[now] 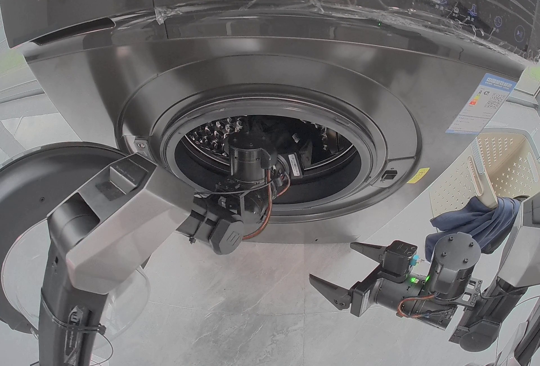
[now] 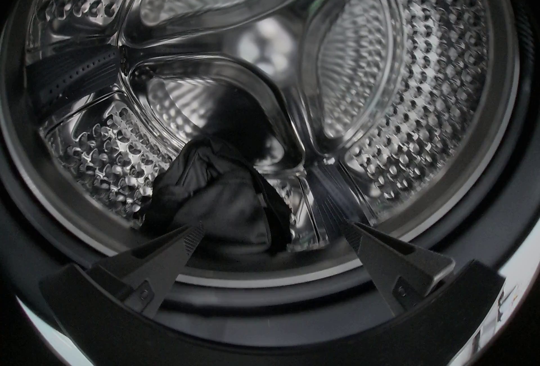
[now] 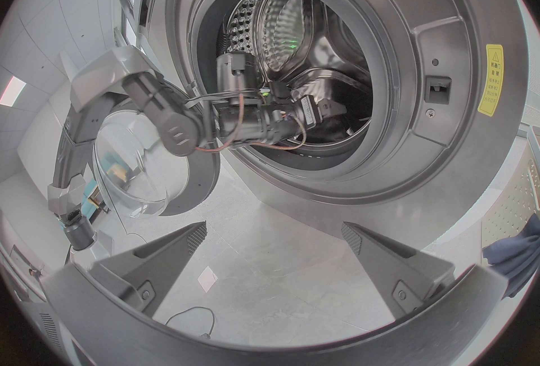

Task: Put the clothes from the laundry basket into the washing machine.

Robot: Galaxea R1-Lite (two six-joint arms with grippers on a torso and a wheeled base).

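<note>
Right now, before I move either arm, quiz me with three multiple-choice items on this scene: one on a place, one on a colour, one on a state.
1. Where is the left hand relative to the washing machine?
A. above its top
B. at the mouth of its drum
C. far off to its side

2. What colour is the cloth draped over the basket edge?
A. blue
B. red
C. white

3. What state is the right hand in?
A. shut on a cloth
B. shut on nothing
C. open and empty

Answers:
1 B: its wrist view looks straight into the drum, with a dark garment lying just beyond it.
2 A: the head view shows it dark blue against the pale basket.
3 C: its fingers stand wide apart with nothing between them.
</note>
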